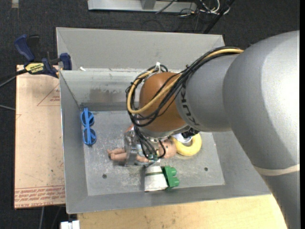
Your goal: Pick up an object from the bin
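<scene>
Only readable marking: black bold capitals on pale grey arm casing (209,104), just above and right of gripper (135,152). Letters run lengthwise down casing toward wrist, turned sideways to camera. "KU" legible. Following letters partly lost where casing curves away and black and yellow cables (212,55) cross. Lettering sits at casing's edge, next to orange-brown wrist cover (159,101) directly above gripper. Reads as start of brand name KUKA.

Bin (107,181): glasses (87,126) left, roll (188,147) right, block (171,176) front.
</scene>
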`<state>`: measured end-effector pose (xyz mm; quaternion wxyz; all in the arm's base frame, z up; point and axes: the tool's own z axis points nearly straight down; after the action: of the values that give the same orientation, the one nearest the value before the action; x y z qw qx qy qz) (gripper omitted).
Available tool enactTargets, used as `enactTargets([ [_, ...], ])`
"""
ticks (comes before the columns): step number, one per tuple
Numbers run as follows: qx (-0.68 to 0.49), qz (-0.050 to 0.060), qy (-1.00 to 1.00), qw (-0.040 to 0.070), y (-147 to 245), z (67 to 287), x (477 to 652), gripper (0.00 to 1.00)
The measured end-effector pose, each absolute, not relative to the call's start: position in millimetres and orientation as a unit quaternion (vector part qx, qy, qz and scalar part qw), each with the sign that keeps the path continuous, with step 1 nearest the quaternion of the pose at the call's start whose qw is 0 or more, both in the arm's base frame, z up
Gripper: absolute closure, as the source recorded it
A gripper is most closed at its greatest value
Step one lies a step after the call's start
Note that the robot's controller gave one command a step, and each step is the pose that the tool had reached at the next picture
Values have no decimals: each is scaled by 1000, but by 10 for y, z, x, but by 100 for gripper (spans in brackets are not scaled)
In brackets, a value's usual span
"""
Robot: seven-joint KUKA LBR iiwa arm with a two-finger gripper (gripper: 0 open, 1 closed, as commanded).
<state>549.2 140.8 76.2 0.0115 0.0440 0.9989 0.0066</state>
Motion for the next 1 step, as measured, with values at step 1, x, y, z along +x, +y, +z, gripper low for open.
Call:
enactTargets([
  [1,44,7,999,11,1408,782,5491,100],
])
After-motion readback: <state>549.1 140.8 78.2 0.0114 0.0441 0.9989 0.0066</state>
